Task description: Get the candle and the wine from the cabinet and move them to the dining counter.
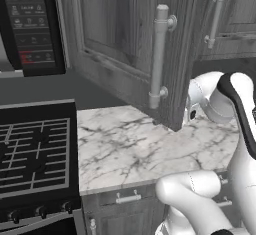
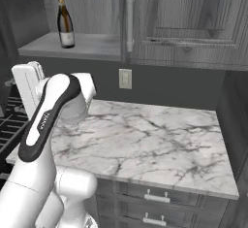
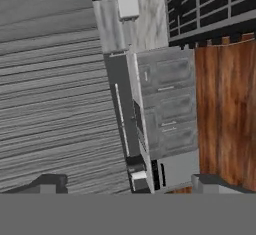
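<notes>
The wine (image 2: 65,21), a dark bottle with a gold neck and pale label, stands upright on the left part of the shelf of the open cabinet (image 2: 92,47). The cabinet's door (image 1: 115,24) is swung out over the worktop, its long pale handle (image 1: 160,54) facing me. My gripper (image 3: 130,184) is open, its two dark fingertips (image 3: 50,181) far apart with nothing between them. It points sideways, to the left, toward the wood-grain inner face of the open door. The hand is below the shelf, left of and lower than the bottle. The candle and the dining counter are out of view.
A marble worktop (image 1: 135,149) with drawer fronts (image 2: 160,198) lies under the cabinet. A black stove (image 1: 35,154) is at its left, with a microwave (image 1: 30,24) above. A wall outlet (image 2: 125,78) sits on the dark backsplash. A closed cabinet door (image 2: 189,18) is to the right.
</notes>
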Robot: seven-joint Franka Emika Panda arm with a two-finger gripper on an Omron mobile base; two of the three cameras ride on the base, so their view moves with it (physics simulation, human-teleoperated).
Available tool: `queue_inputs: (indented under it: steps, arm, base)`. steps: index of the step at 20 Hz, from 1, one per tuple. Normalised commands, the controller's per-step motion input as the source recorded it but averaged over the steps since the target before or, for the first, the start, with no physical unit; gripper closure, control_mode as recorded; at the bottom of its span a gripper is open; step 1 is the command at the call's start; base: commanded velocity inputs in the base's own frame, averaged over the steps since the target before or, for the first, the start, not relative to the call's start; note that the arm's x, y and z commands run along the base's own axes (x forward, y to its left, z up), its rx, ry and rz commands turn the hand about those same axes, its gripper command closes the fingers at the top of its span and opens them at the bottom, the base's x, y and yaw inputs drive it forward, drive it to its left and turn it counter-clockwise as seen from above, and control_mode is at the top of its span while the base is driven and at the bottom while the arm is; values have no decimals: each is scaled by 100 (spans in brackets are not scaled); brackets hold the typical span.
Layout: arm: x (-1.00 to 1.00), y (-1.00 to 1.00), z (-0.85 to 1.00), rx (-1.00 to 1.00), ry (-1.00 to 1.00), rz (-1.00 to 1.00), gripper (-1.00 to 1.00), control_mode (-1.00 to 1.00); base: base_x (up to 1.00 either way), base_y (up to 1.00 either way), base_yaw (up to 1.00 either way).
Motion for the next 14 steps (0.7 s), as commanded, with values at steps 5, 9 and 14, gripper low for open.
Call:
queue_inputs:
  steps: [5, 9, 14]
  arm:
    - [-29, 100, 0, 0, 4, 15, -100, -100]
    - [-11, 100, 0, 0, 3, 8, -100, -100]
    - [0, 99, -8, 0, 0, 6, -100, -100]
  base:
    - [0, 0, 0]
    - [0, 0, 0]
    - [0, 0, 0]
